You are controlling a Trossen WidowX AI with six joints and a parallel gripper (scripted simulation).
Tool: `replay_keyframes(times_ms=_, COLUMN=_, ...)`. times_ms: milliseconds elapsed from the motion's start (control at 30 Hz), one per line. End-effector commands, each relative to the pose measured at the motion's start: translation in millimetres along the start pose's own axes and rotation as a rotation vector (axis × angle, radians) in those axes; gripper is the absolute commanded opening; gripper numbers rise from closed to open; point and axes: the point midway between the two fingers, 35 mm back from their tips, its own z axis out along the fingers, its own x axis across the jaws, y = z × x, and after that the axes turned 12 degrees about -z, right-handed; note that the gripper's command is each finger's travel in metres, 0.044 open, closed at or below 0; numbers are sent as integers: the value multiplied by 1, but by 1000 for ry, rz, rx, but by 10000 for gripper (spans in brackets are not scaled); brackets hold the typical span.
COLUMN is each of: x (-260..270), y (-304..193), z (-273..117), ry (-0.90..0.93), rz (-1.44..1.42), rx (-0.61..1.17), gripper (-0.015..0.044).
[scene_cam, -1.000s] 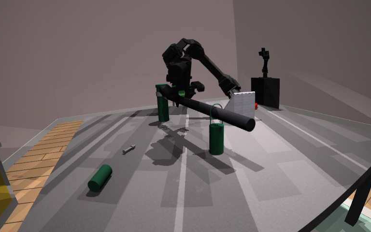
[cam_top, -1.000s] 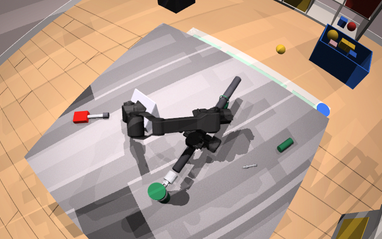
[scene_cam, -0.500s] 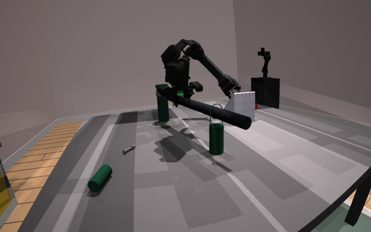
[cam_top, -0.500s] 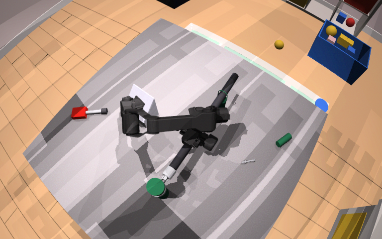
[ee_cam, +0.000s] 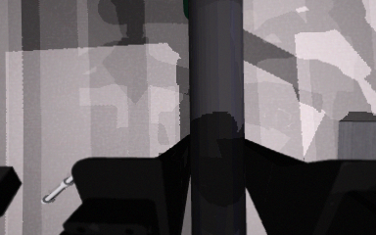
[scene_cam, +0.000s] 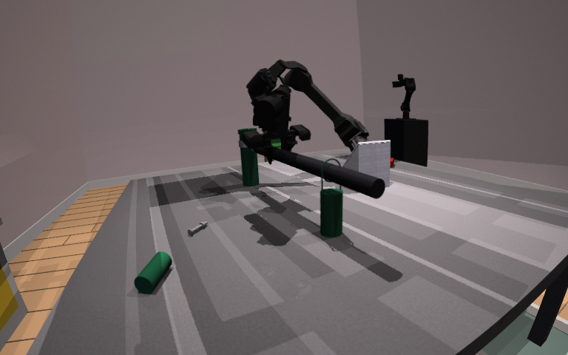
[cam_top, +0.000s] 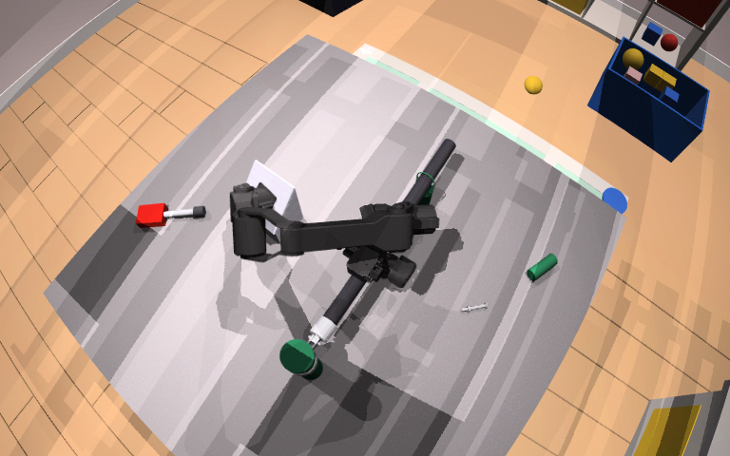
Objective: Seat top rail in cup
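The jaws (cam_top: 369,278) (scene_cam: 272,151) are closed partway, pressed on the dark rail (cam_top: 346,297) (scene_cam: 308,163) (ee_cam: 217,64), one finger against each side of it. The rail runs across above the worktop (cam_top: 277,396) (scene_cam: 321,308) (ee_cam: 126,108), through the wire loop (scene_cam: 333,160) over the small green post (cam_top: 428,193) (scene_cam: 331,214), and its far end sticks out beyond that loop. Its other end meets the pale rail-end cup (cam_top: 324,330), which sits beside the big green post (cam_top: 297,356) (scene_cam: 249,165) on the side facing the arm. From above, the rail appears to reach the mouth of the cup, though how deep it sits is hard to judge from here. The brace band (scene_cam: 242,143) is around the big post, high up near its cap. A green cylinder (cam_top: 542,266) (scene_cam: 153,272) lies on its side, with a small silver bolt (cam_top: 473,307) (scene_cam: 197,228) (ee_cam: 58,190) near it. A white angled block (cam_top: 273,189) (scene_cam: 373,163) (ee_cam: 367,139) stands beside the arm, and a red block with a pale, dark-tipped shaft (cam_top: 151,215) lies farther along.
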Motion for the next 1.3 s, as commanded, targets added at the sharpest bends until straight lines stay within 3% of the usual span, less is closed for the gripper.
replay_keyframes(times_ms=0, x=0, y=5, z=-1, ry=6, rz=-1, rx=-13, gripper=0)
replay_keyframes(times_ms=1267, x=-1, y=2, z=-1, ry=-1, rz=1, rx=-5, gripper=0)
